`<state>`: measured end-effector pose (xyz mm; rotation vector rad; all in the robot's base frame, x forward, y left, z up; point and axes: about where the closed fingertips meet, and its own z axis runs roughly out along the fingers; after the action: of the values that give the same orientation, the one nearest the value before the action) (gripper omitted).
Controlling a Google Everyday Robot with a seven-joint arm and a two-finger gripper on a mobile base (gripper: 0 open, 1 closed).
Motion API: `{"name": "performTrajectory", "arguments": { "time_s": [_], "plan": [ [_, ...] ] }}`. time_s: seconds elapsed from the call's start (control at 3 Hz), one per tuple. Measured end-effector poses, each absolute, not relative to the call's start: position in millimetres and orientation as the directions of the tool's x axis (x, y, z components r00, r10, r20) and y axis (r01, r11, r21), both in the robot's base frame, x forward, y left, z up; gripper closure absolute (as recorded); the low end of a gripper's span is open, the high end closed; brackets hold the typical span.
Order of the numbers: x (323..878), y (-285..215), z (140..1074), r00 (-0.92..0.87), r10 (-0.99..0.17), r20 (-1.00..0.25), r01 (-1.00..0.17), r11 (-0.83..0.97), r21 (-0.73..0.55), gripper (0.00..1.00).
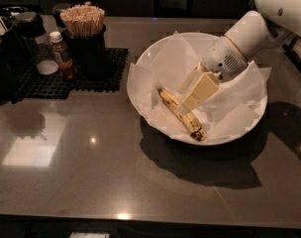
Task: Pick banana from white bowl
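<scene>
The banana (180, 114), slim, yellow with brown spots and dark ends, lies on crinkled white paper in the white bowl (145, 63), running from the bowl's middle toward its front rim. My gripper (184, 98) reaches down into the bowl from the upper right. Its pale yellow fingers (200, 89) stand apart, tips just above the banana's middle, on its right side. It holds nothing. The white arm covers the bowl's far right rim.
A black mesh mat (71, 78) at the left back holds a dark cup of wooden stir sticks (83, 21), a small brown sauce bottle (63, 56) and dark containers (19, 38). The dark glossy tabletop (91, 172) stretches in front of the bowl.
</scene>
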<state>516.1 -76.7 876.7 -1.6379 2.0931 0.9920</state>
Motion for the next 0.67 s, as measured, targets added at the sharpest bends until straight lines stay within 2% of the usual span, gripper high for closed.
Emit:
{"name": "performTrajectory", "arguments": {
  "time_s": [0.33,0.67],
  "plan": [
    [516.1,-76.7,876.7,-0.303,-0.728,-0.616,-0.937,0.110,0.331,0.13],
    [518.8,-74.0,874.7,-0.330,-0.759,-0.560,-0.936,0.185,0.301,0.15]
  ]
}}
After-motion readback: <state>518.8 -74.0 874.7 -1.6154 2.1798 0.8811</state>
